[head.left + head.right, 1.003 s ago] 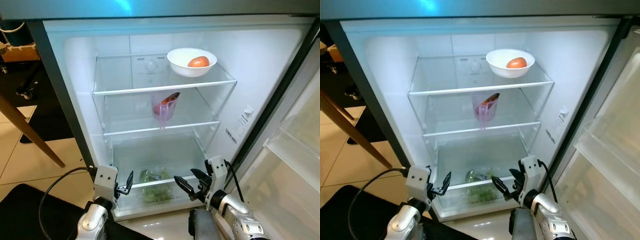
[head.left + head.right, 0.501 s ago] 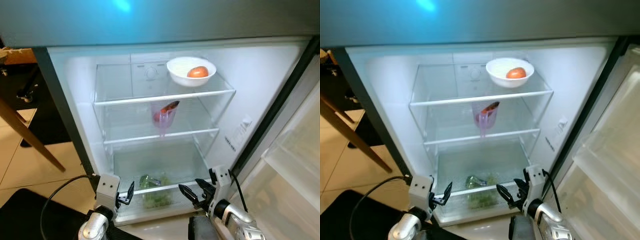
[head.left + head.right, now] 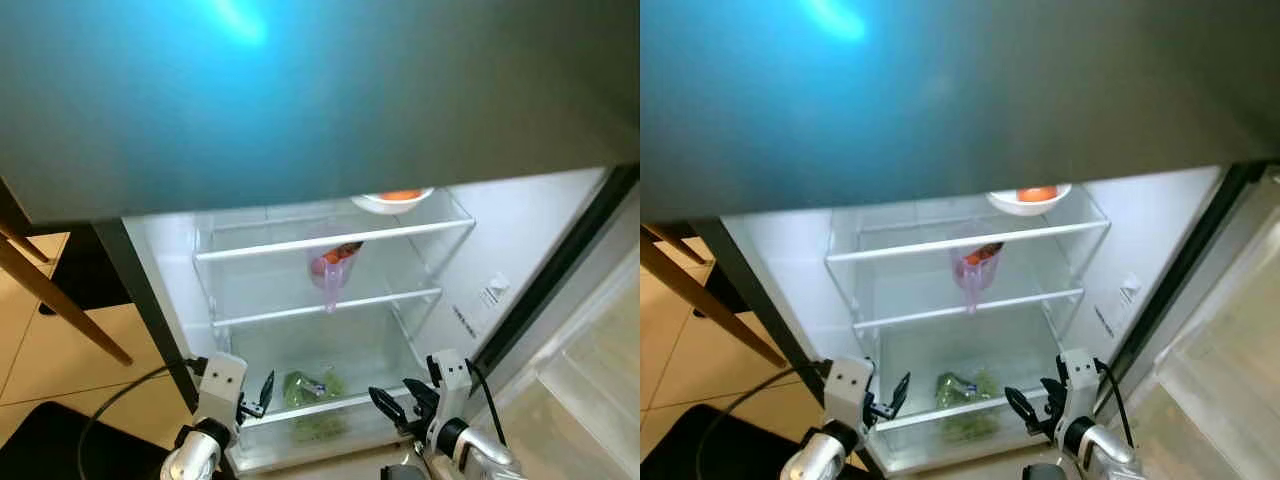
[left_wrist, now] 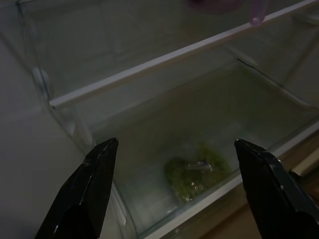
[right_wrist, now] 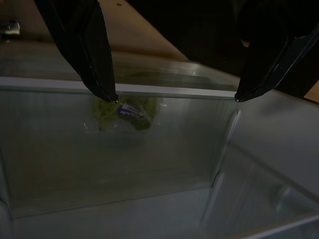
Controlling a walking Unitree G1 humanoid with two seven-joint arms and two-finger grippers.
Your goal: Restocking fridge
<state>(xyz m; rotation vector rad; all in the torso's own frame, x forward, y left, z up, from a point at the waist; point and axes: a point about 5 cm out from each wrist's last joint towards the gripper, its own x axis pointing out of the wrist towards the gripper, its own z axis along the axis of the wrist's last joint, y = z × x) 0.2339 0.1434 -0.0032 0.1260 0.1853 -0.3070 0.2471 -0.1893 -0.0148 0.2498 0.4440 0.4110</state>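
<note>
Partly stocked: bowl (image 3: 392,201) on top shelf, cup (image 3: 331,272) on middle shelf, greens (image 3: 311,386) in drawer. Both left gripper (image 3: 262,393) and right gripper (image 3: 394,408) wide open, empty, near drawer's front edge.

Wooden leg (image 3: 55,305) slants across the beige tiled floor (image 3: 60,365) to the left of the appliance. A black mat (image 3: 60,445) lies on the floor at the lower left corner.

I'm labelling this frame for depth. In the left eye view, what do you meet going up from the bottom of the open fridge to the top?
Bag of greens in the bottom drawer → purple cup on the middle shelf → white bowl holding something orange on the top shelf, partly hidden by the dark panel above.
</note>
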